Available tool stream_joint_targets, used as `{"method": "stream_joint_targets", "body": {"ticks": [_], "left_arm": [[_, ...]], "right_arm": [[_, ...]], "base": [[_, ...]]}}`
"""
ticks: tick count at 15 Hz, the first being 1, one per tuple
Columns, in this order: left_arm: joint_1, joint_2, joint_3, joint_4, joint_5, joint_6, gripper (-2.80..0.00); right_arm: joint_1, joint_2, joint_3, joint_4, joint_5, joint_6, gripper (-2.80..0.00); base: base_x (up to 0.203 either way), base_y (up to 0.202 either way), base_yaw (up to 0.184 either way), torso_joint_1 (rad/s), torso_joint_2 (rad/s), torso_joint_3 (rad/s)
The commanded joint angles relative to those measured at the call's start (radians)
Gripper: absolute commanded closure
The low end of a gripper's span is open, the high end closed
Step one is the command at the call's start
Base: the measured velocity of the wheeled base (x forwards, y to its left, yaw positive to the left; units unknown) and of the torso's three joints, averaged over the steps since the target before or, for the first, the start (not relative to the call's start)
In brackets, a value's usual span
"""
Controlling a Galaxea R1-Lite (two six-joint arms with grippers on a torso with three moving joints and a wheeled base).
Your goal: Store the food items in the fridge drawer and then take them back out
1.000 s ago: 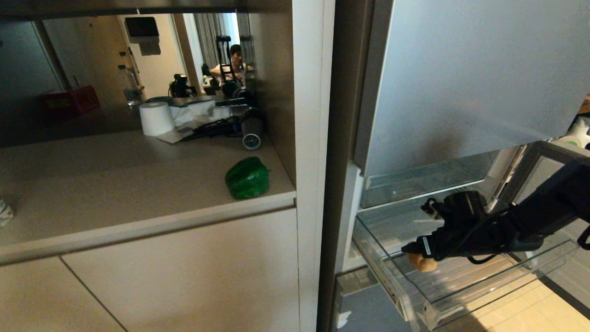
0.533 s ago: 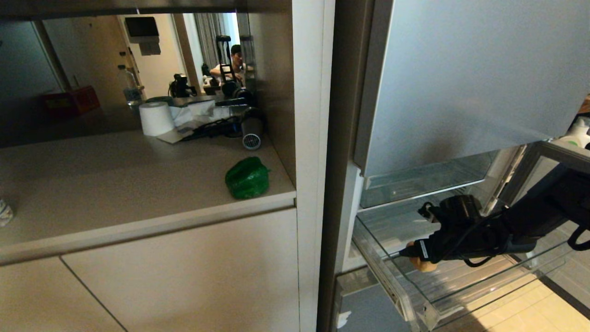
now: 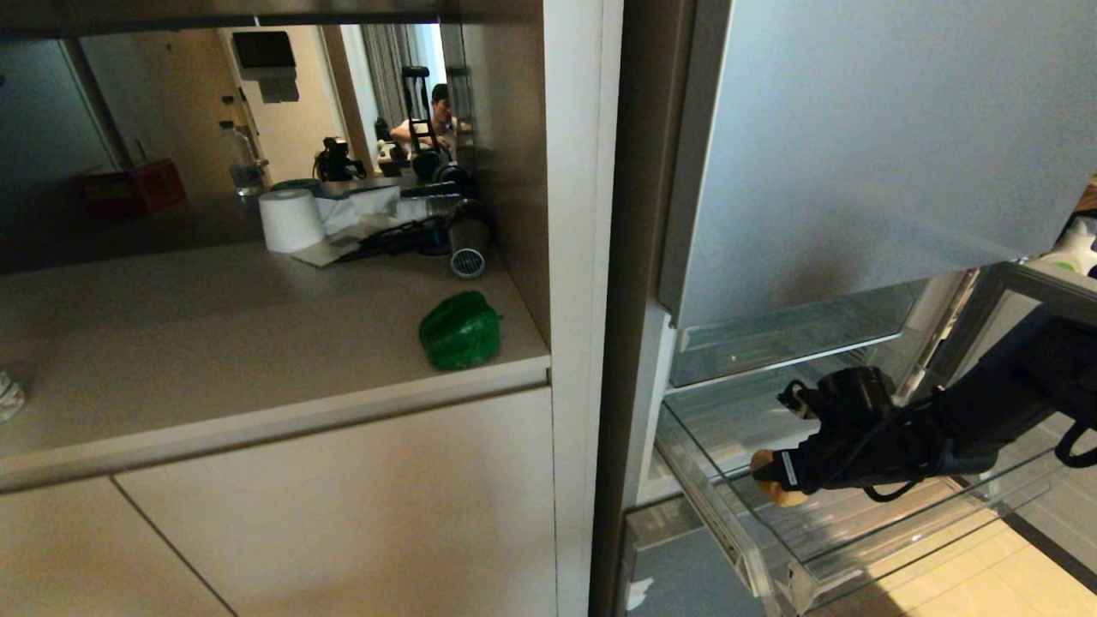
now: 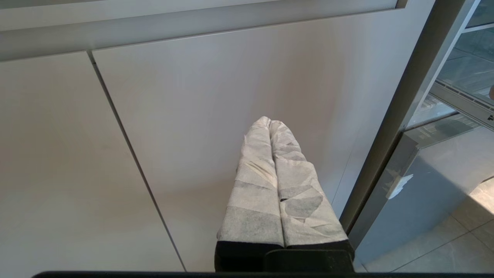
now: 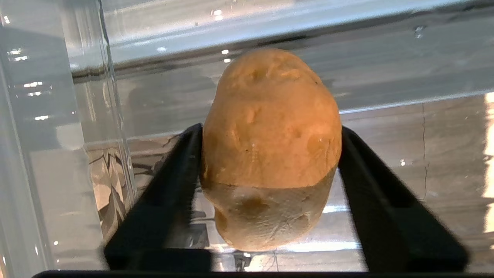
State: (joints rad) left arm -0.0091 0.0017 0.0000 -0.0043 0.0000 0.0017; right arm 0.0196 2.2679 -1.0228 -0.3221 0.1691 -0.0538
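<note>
The tan potato (image 5: 270, 146) lies low in the see-through fridge drawer (image 3: 900, 548), which is pulled out. My right gripper (image 5: 271, 130) reaches into the drawer from the right, and its black fingers press against both sides of the potato. From the head, the potato (image 3: 782, 494) peeks out around the right gripper (image 3: 771, 478). The green bell pepper (image 3: 460, 331) sits on the counter near its right front corner. My left gripper (image 4: 269, 120) is shut and empty, hanging in front of the pale cabinet door below the counter.
A paper roll (image 3: 291, 219) and dark gear stand at the back of the counter. A white upright (image 3: 583, 257) separates the counter from the fridge. The tall blue-grey top door (image 3: 857, 146) hangs above the drawer.
The right gripper's fingers have closed in on the potato inside the drawer, and the hand has sunk slightly. The pepper and the left arm have not moved.
</note>
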Motion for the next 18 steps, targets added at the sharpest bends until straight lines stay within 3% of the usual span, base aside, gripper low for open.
{"method": "stream_joint_targets", "body": {"ticks": [1,8,18], "left_arm": [[0.0,0.001,0.0,0.0,0.0,0.0,0.0],[0.0,0.001,0.0,0.0,0.0,0.0,0.0],[0.0,0.001,0.0,0.0,0.0,0.0,0.0]], "right_arm": [[0.0,-0.001,0.004,-0.002,0.003,-0.001,0.0],[0.005,-0.097,0.031,-0.003,-0.002,0.009,0.0],[0.017,-0.627,0.315,-0.01,0.001,0.041,0.0]], "base": [[0.0,0.0,0.0,0.0,0.0,0.0],[0.0,0.0,0.0,0.0,0.0,0.0],[0.0,0.0,0.0,0.0,0.0,0.0]]}}
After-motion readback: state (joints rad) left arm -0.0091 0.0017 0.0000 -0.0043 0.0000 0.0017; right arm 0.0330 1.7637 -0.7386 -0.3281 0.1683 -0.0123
